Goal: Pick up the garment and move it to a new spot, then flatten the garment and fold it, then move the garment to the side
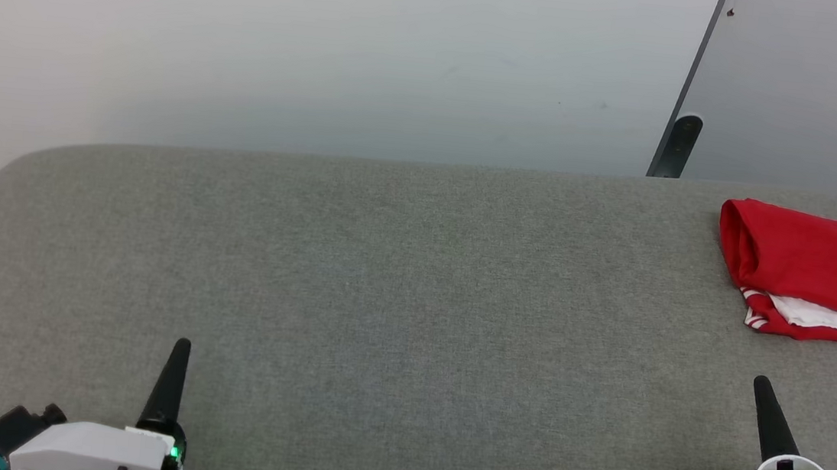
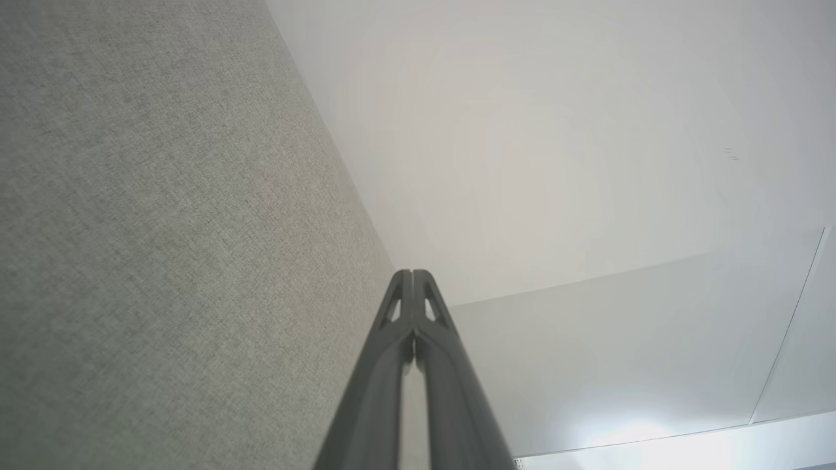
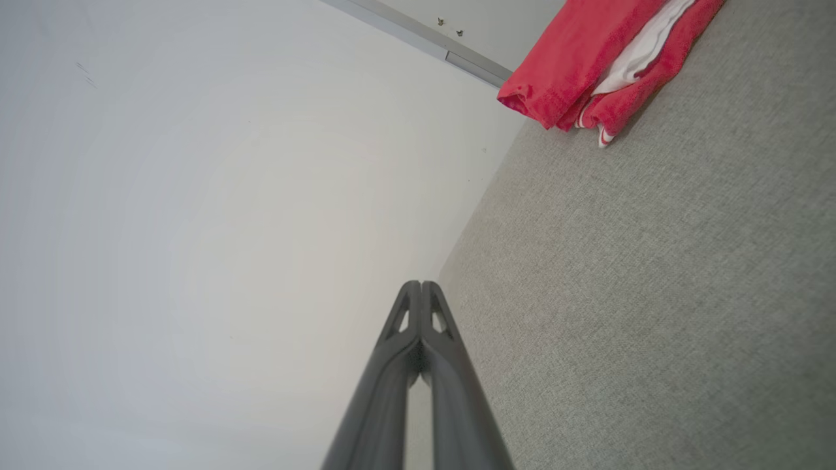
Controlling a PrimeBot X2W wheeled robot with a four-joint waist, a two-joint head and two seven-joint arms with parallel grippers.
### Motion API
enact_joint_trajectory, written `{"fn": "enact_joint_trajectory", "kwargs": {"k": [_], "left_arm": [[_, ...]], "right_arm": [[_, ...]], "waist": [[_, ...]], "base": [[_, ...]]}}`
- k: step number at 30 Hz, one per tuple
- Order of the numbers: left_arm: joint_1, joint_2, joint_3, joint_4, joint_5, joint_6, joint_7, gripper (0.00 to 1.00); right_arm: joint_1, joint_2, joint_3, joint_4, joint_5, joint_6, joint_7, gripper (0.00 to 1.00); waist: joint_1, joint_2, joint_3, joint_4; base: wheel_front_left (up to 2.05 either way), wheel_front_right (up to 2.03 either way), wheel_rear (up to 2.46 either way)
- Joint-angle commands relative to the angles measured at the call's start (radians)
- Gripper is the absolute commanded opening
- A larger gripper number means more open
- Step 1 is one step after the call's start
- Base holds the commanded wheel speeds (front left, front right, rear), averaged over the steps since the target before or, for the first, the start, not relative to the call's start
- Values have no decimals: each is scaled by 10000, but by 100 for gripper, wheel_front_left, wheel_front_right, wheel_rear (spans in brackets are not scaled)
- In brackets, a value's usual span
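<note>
I am seeing my left gripper at the lower left, its two long dark fingers pointing over the wide grey woven-fabric table. In the left wrist view its jaws are pressing fully together and are gripping nothing. Behind the table a plain pale wall is rising, and further right a narrow dark post is standing behind the far edge. At the far right of the table the small red jersey T-shirt is lying folded into a compact bundle, with a white sleeve and red-white striped trim showing along its near side. My right gripper is sitting nearer to me, well apart from the shirt, its jaws also fully together and holding nothing.
</note>
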Motion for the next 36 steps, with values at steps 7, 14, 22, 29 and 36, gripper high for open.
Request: {"fn": "enact_joint_trajectory", "kwargs": {"k": [7, 14, 22, 29, 36], "left_arm": [[-235, -40, 60, -28, -619, -25, 184, 0], [-290, -106, 85, -6, -1136, -27, 345, 0], [-366, -177, 114, 18, -1698, -29, 509, 0], [-400, -232, 137, 38, -2134, -31, 648, 0], [-448, -285, 158, 60, -2557, -33, 783, 0]], "right_arm": [[-180, 53, -33, -85, 782, -3, 181, 0], [-210, 85, -36, -84, 1410, -3, 344, 0], [-233, 132, -43, -82, 2090, -3, 501, 0], [-256, 178, -48, -78, 2638, -3, 634, 0], [-275, 216, -54, -74, 3159, -2, 762, 0]], "waist": [[0, 0, 24, -30], [0, 0, 48, -61], [0, 0, 76, -97], [0, 0, 101, -128], [0, 0, 125, -159]], "base": [[0, 0, 0], [0, 0, 0], [0, 0, 0], [0, 0, 0], [0, 0, 0]]}}
